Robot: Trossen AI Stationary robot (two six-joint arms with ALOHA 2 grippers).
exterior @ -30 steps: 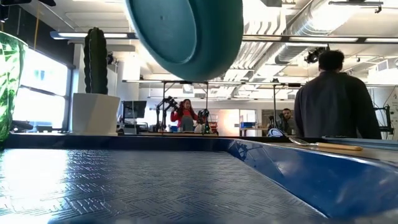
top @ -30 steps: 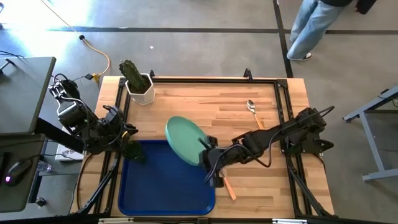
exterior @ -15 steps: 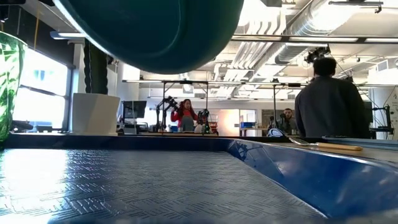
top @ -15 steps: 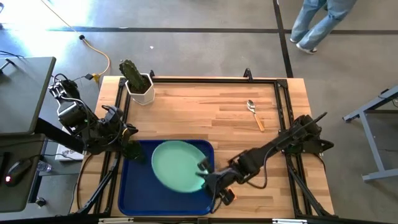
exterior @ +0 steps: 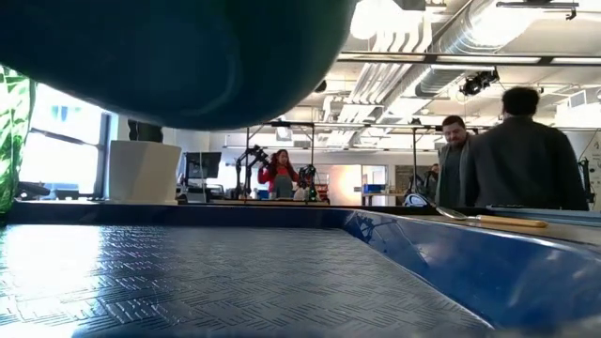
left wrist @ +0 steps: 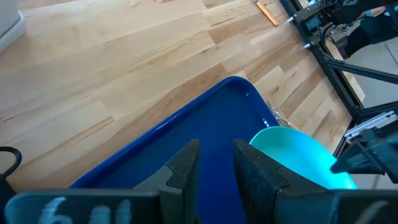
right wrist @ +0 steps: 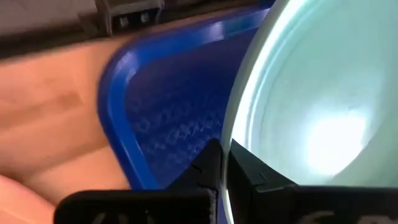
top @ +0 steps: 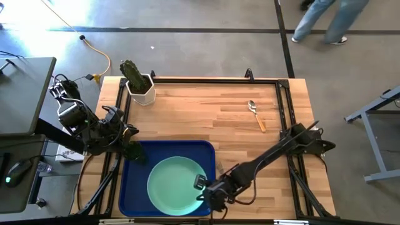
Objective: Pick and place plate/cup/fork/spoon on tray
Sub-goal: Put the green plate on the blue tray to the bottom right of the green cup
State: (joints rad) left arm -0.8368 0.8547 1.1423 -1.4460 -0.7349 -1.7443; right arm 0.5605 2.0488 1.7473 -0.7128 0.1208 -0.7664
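High view: wooden table (top: 206,109) carries the blue tray (top: 134,194), and the mint plate (top: 172,184) hangs over the tray's middle, its rim pinched between the clenched fingers of the right gripper (top: 201,187). Left gripper (top: 133,152) sits at the tray's far-left corner, fingers part open and empty above the green cup (exterior: 11,131). Spoon (top: 255,112) lies well apart from both grippers.
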